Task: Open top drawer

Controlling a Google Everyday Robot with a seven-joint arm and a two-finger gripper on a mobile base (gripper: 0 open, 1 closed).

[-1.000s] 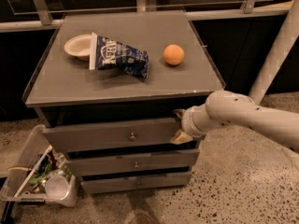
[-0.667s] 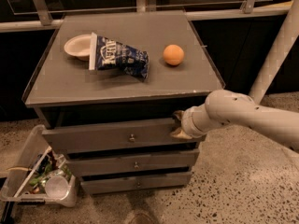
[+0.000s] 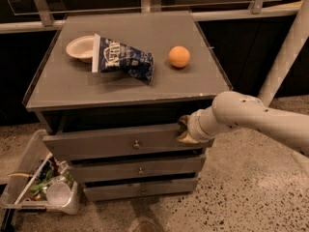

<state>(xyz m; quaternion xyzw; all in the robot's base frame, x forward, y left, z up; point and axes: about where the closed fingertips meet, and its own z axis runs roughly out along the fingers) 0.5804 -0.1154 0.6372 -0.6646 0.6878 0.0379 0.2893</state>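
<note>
Cabinet (image 3: 120, 88): grey, three drawers.
Top drawer (image 3: 96, 144): directly beneath the cabinet top, front standing slightly proud, round knob (image 3: 136, 144) at centre.
Gripper (image 3: 185, 129): at the cabinet's right side, against the top drawer's front (spread or closed: cannot tell).
On the cabinet top: bowl (image 3: 79, 47), blue bag (image 3: 123, 62), orange (image 3: 179, 56).

On the worktop (image 3: 120, 88): bowl (image 3: 79, 47) left, bag (image 3: 123, 62) touching its right, fruit (image 3: 179, 56) farther right. Below, the tool (image 3: 185, 129) is at the top drawer (image 3: 96, 144), right end.

gripper (image 3: 185, 130) at top drawer (image 3: 104, 143), right end
</note>
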